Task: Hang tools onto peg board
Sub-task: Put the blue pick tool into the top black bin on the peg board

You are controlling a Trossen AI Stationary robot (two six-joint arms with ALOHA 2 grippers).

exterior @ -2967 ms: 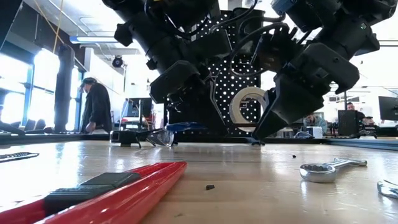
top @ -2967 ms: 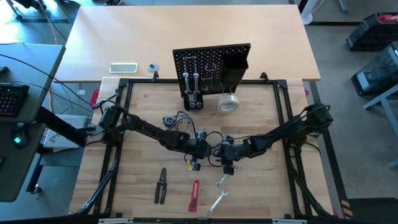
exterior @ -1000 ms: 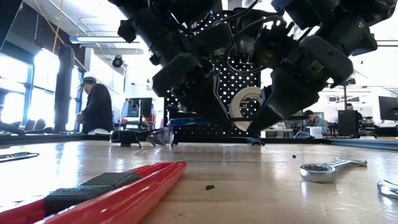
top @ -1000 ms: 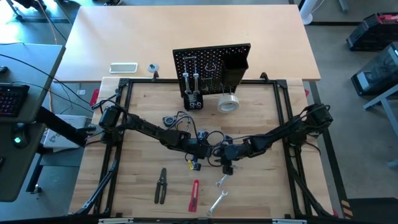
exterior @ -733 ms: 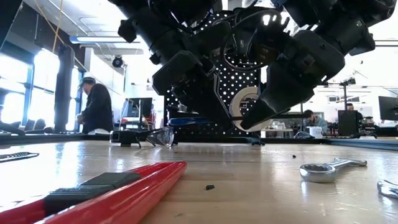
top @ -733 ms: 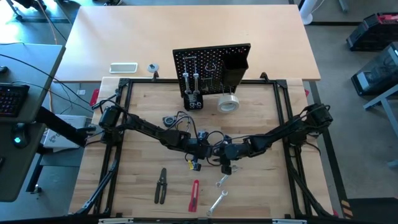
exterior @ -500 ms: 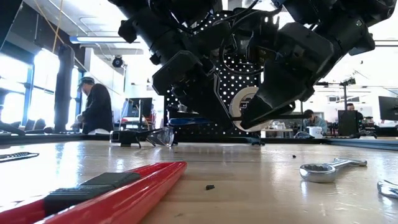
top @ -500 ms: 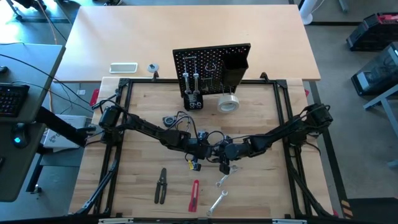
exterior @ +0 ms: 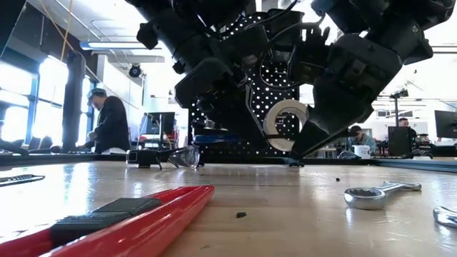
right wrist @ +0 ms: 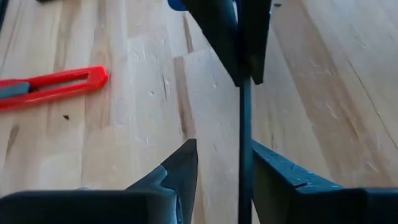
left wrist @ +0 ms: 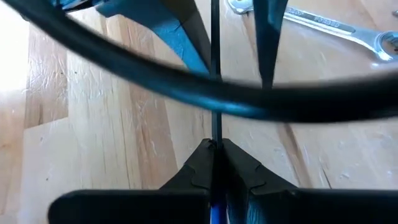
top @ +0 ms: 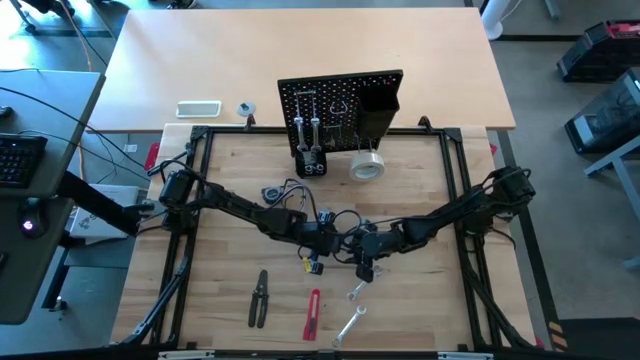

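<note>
My left gripper (top: 333,243) (left wrist: 213,146) is at mid-table, shut on a blue-handled tool with a thin dark shaft (left wrist: 214,93). My right gripper (top: 363,268) (right wrist: 224,152) faces it, open. Its fingers stand on either side of that shaft (right wrist: 244,137), which runs close along one finger (right wrist: 273,171). The black peg board (top: 340,105) stands upright at the far edge. Silver tools (top: 308,135) hang on it. The pale tape roll (top: 368,166) rests at its foot. Black-handled pliers (top: 259,298), the red cutter (top: 313,314) and two wrenches (top: 357,291) (top: 348,326) lie flat near the near edge. My left gripper pinches the blue-handled tool between its two fingers. Blue (left wrist: 214,214) shows far back between them, and the shaft (left wrist: 214,124) sticks out past the fingertips, along the fingers. The tool is lifted clear of the table. My right gripper: I cannot tell whether a finger touches the shaft.
A black cable (left wrist: 186,87) loops across in front of my left gripper. A small dark tool (top: 270,192) and a yellow-and-blue piece (top: 312,265) lie close to the arms. The black table frame (top: 195,200) borders the wood. A person (exterior: 111,121) stands in the room behind.
In the low view my right gripper swung up and toward the left gripper, then came back down and away a little. My left gripper and the tool it holds stayed where they were.
</note>
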